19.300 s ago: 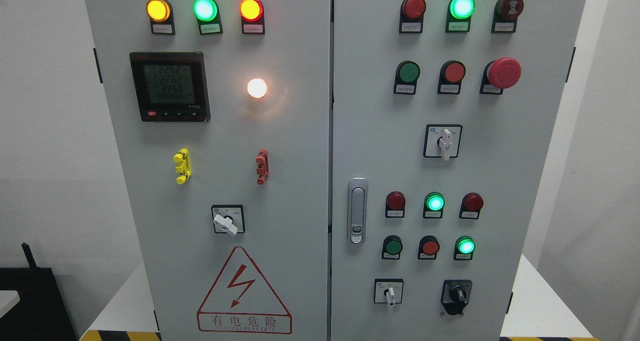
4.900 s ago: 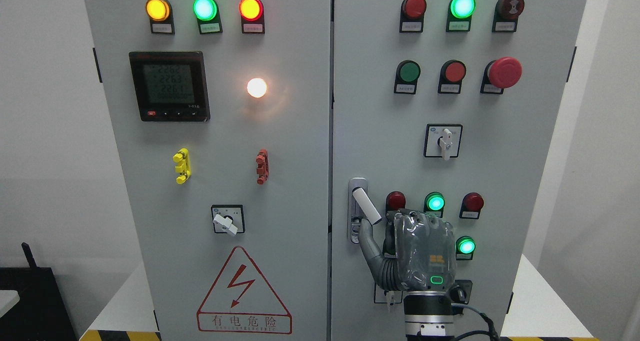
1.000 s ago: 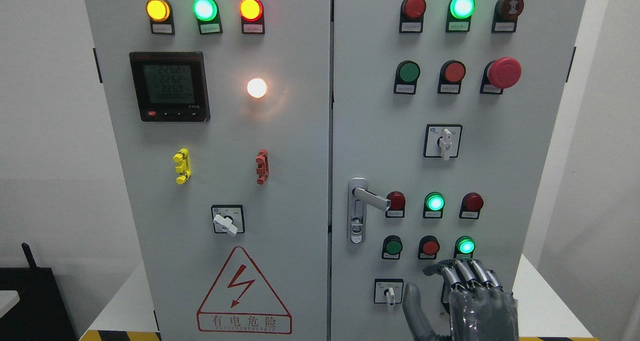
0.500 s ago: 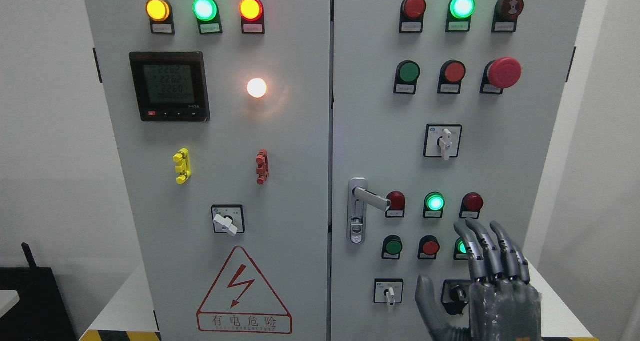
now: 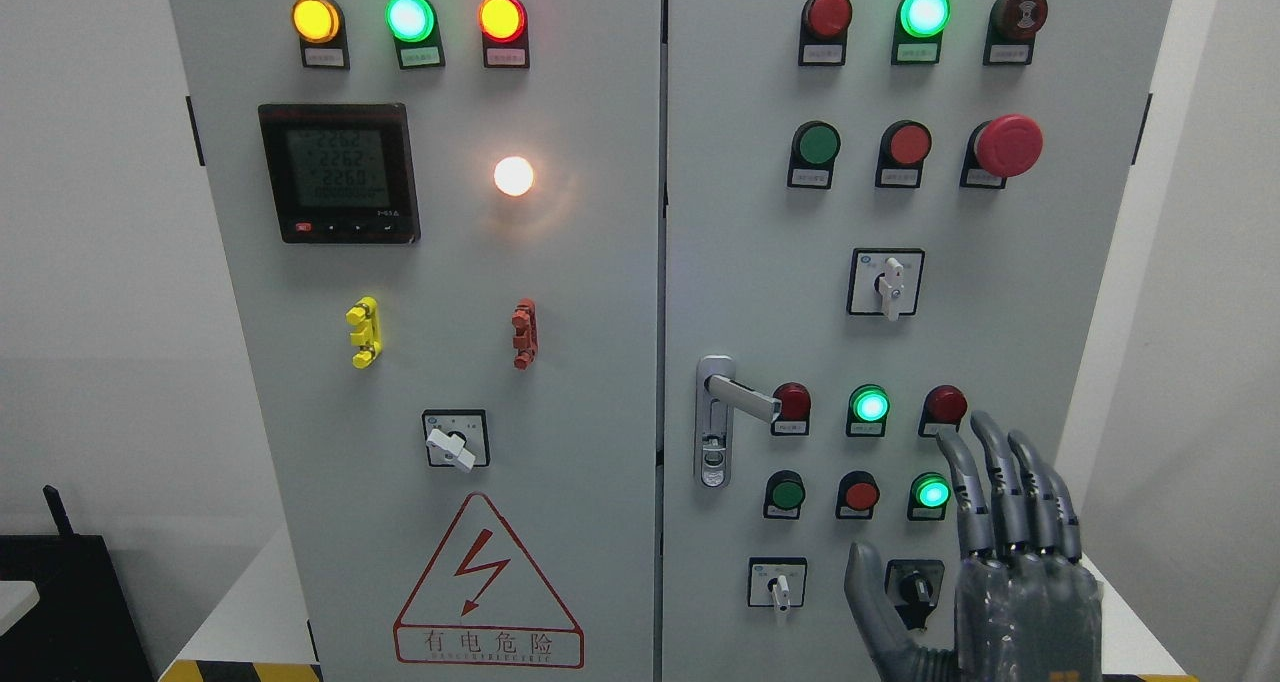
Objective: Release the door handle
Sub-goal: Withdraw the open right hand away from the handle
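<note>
Item: door handle (image 5: 742, 395), right cabinet door (image 5: 1080, 262), near its left edge. Lever swung out from its silver backplate (image 5: 712, 452); long axis near horizontal, free end pointing right and slightly down, touching nothing.

Right hand (image 5: 1000, 572): lower right, fingers (image 5: 1005, 487) extended upward, thumb splayed, holding nothing; well apart from the handle.

Risk: fingertips lie close over the red and green indicator lamps (image 5: 932, 490) and the black rotary switch (image 5: 912, 587); a careless withdrawal could brush them.
</note>
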